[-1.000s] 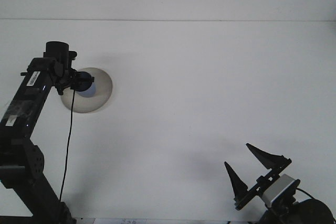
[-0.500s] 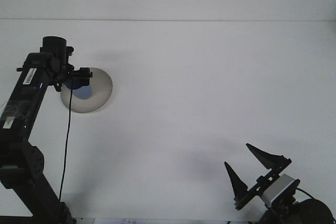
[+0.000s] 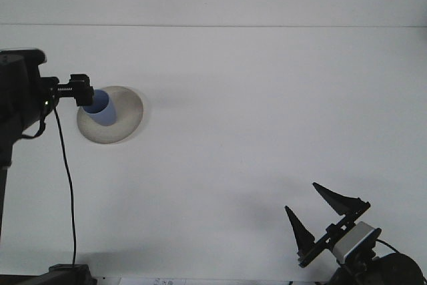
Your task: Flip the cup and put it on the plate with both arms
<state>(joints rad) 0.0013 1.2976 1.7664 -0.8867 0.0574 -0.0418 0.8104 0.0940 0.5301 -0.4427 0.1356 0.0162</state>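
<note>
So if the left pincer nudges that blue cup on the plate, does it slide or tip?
Probably tips. The blue cup looks small and thin-walled, so likely light. It stands on the grey plate, whose smooth, dished surface may let it skid first. The left pincer is well above its rim, so a push would land high, favouring toppling.

Cup (image 3: 100,109): light blue, plain. Plate (image 3: 127,119): pale grey-beige, no pattern. Bench (image 3: 253,118): white, plain. Both tools, left (image 3: 75,88) & right (image 3: 325,216): black; right has grey block behind.
</note>
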